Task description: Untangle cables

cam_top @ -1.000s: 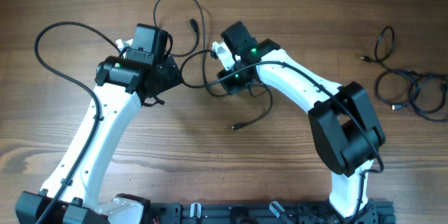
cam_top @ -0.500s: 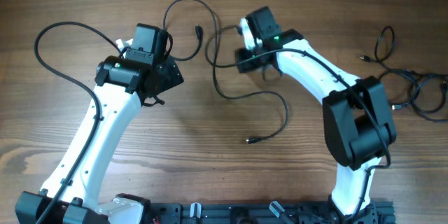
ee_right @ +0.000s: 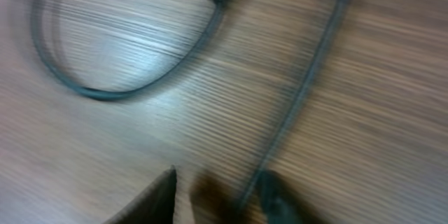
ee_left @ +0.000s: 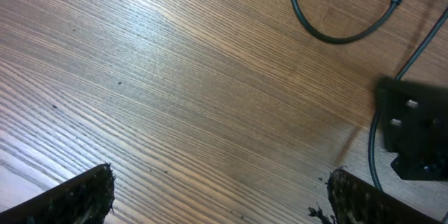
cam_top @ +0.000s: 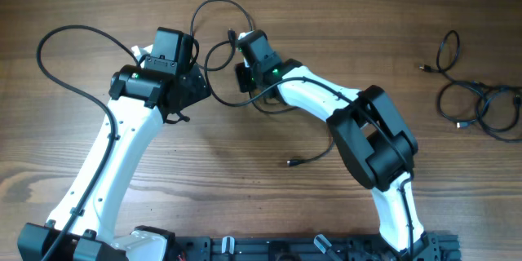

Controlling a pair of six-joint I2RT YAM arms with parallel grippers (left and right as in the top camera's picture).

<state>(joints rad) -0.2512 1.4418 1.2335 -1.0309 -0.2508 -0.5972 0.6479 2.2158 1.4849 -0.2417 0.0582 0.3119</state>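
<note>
A thin black cable (cam_top: 214, 4) loops on the wood above both grippers, with one plug (cam_top: 231, 35) near the right gripper and another plug end (cam_top: 292, 163) lower down. My left gripper (cam_top: 196, 84) is wide open and empty (ee_left: 220, 199); its wrist view shows a cable loop (ee_left: 336, 36). My right gripper (cam_top: 243, 59) hovers low beside the left one. Its blurred wrist view shows the fingers (ee_right: 220, 196) a little apart, with a cable strand (ee_right: 308, 84) running down between them, close to the right finger.
A second bundle of thin black cables (cam_top: 483, 104) lies at the far right edge, with a small separate cord (cam_top: 444, 53) above it. A thicker black arm wire (cam_top: 61, 45) arcs at the left. The right gripper's black body (ee_left: 414, 134) shows in the left wrist view.
My right gripper swung right, dragging the cable and its lower plug end, then came back left next to the left gripper. The cable section beside it shifted right. The left arm stayed still.
</note>
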